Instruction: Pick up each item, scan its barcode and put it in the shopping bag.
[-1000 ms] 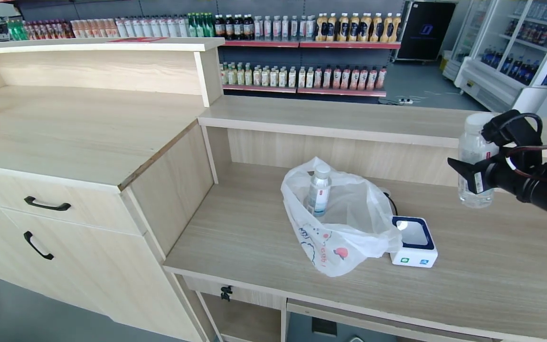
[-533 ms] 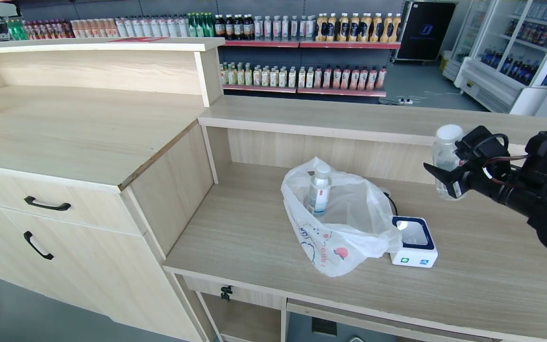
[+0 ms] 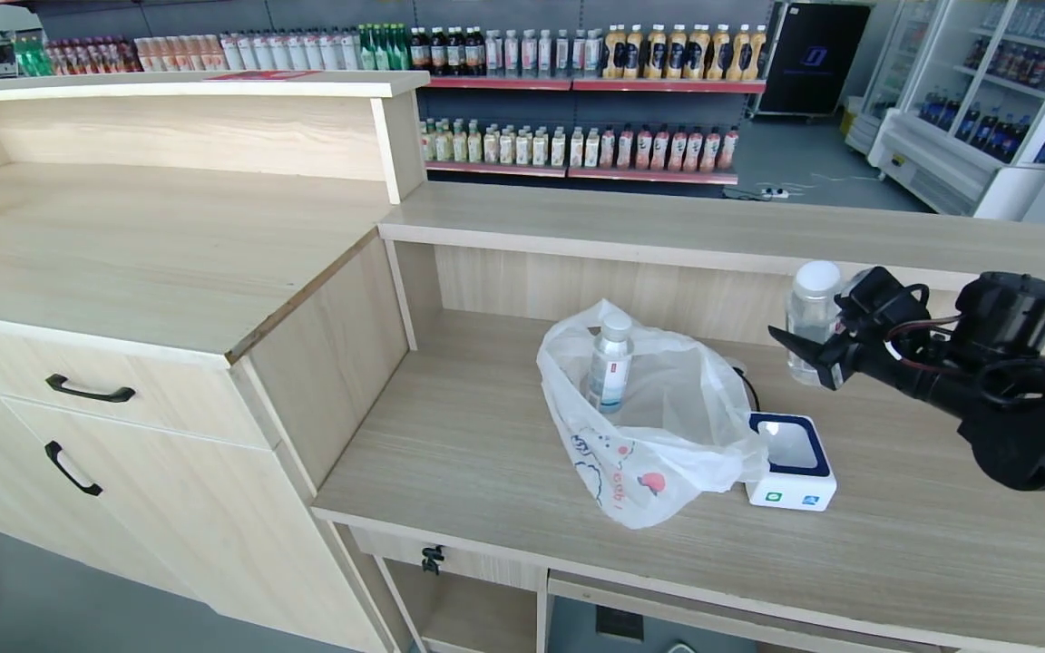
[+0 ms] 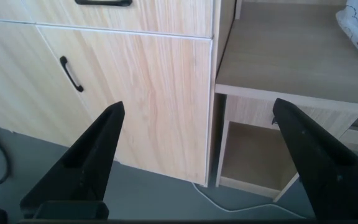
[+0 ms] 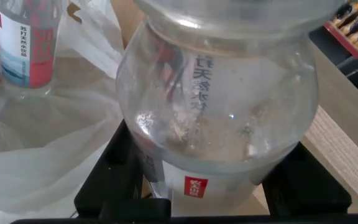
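Note:
My right gripper (image 3: 820,355) is shut on a clear water bottle (image 3: 810,317) with a white cap, held upright in the air above and slightly right of the white-and-blue barcode scanner (image 3: 790,461). The bottle (image 5: 219,109) sits close between the black fingers (image 5: 114,177). A white plastic shopping bag (image 3: 648,426) lies open on the lower counter left of the scanner, with another water bottle (image 3: 610,363) standing inside it; that bottle (image 5: 27,46) and the bag (image 5: 55,143) appear beyond the held one. My left gripper (image 4: 197,162) hangs open beside the cabinet front, low and left of the counter.
The lower counter (image 3: 940,517) has free wood surface right of the scanner and left of the bag. A raised ledge (image 3: 668,222) runs behind it. A taller cabinet with black-handled drawers (image 3: 87,392) stands at left. Drink shelves and fridges fill the background.
My right arm has carried the bottle leftward and slightly down, from the far right toward the space above the scanner. The bag and scanner stay put.

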Controlling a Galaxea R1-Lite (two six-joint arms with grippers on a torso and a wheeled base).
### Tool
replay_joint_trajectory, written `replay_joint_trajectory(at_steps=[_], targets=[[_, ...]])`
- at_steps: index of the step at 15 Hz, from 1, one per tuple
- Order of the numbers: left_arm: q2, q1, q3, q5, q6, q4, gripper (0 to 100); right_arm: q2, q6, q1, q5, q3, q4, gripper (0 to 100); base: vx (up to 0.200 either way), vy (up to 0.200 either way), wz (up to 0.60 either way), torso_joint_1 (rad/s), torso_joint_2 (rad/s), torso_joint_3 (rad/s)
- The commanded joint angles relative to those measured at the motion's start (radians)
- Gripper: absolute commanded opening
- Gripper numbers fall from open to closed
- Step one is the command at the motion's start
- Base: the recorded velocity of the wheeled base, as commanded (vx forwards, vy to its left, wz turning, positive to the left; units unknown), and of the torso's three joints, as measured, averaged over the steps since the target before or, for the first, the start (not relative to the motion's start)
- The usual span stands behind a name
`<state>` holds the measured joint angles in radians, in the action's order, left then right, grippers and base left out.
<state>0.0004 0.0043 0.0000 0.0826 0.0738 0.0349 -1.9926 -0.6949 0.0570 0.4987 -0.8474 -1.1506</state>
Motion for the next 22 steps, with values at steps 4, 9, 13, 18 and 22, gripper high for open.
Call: replay_joint_trajectory(at_steps=[4, 9, 13, 18, 22], targets=[[0.0, 0.0, 0.0, 0.0, 0.0, 0.0, 100, -0.097, 0.0, -0.006, 0.052, -0.007, -0.136, 0, 0.0, 0.0, 0.0, 0.0, 0.0, 0.0], [0.0, 0.0, 0.0, 0.0, 0.0, 0.0, 100, -0.161, -0.014, -0.011, 0.06, -0.005, -0.198, 0, 0.0, 0.0, 0.0, 0.0, 0.0, 0.0], [0.0, 0.0, 0.0, 0.0, 0.0, 0.0, 100, -0.209, -0.014, -0.025, 0.061, -0.005, -0.259, 0, 0.0, 0.0, 0.0, 0.0, 0.0, 0.0], [0.0, 0.0, 0.0, 0.0, 0.0, 0.0, 100, -0.239, -0.015, -0.031, 0.061, -0.004, -0.279, 0, 0.0, 0.0, 0.0, 0.0, 0.0, 0.0], [0.0, 0.0, 0.0, 0.0, 0.0, 0.0, 100, -0.246, -0.023, -0.031, 0.083, -0.007, -0.281, 0, 0.0, 0.0, 0.0, 0.0, 0.0, 0.0]])
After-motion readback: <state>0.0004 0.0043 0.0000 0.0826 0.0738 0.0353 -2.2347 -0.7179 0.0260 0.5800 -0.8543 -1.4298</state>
